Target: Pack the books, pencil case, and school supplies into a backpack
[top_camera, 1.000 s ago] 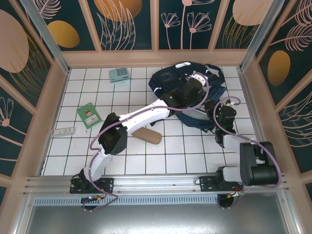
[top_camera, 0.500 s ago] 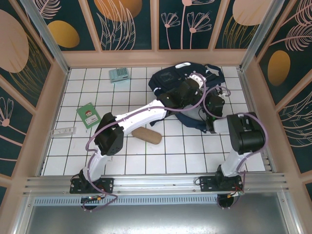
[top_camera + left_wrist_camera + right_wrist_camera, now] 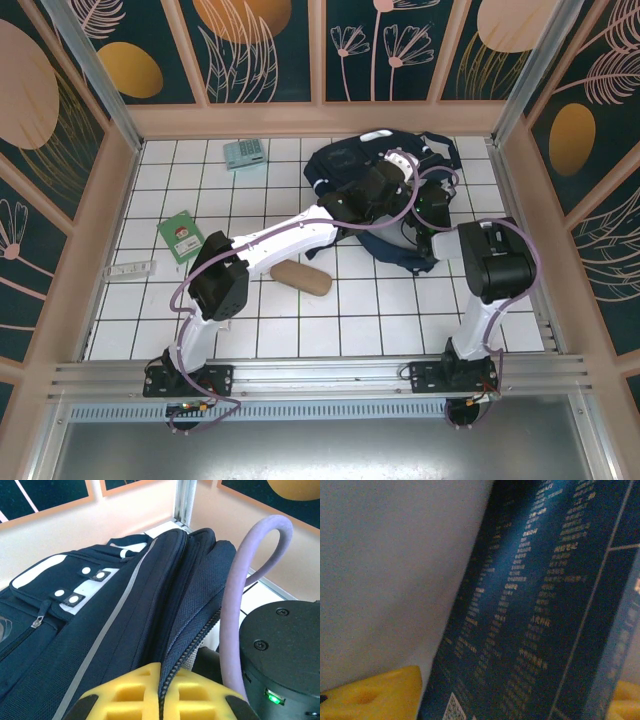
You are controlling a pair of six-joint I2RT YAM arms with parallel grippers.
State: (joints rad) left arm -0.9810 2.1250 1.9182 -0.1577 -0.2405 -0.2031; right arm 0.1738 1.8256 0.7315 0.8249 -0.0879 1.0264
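Backpack (image 3: 345,165): navy with white stripes, lying on the white tiled table (image 3: 400,320), back wall just behind it. Both arms reach in to it.

Left gripper (image 3: 161,680) is clenched on the backpack's zipper edge. In the left wrist view, dark fabric and zipper tape run straight between the two yellow fingers (image 3: 122,695), pinched there. The striped front panel and snap tabs of the backpack are beyond them.

Blue book (image 3: 535,605) is at the backpack's opening. The right wrist view shows its cover very close and tilted, with rows of small print and a QR code at the bottom. There is a pale grey surface to the left of the book; cannot tell what it is.

Right gripper (image 3: 512,690) is released, yellow fingers spread out to the lower corners with the book's face between them. Cannot tell if either pad touches the book. From overhead this gripper sits at the backpack's right side, mostly hidden among dark fabric and the left arm.

A purple cable (image 3: 240,605) and a round black arm housing (image 3: 280,650) with a green light are just beside the backpack's open edge.

Around the backpack, on the tiles:
- Pencil case (image 3: 302,278): tan, on the near-left side of the backpack, apart from it, just beside the left arm's forearm.
- Calculator (image 3: 243,153): pale teal, left of the backpack by the back wall.
- Green book (image 3: 182,236): lying flat, well left of the backpack.
- White packet (image 3: 130,269): farthest left of the backpack, just past the green book.
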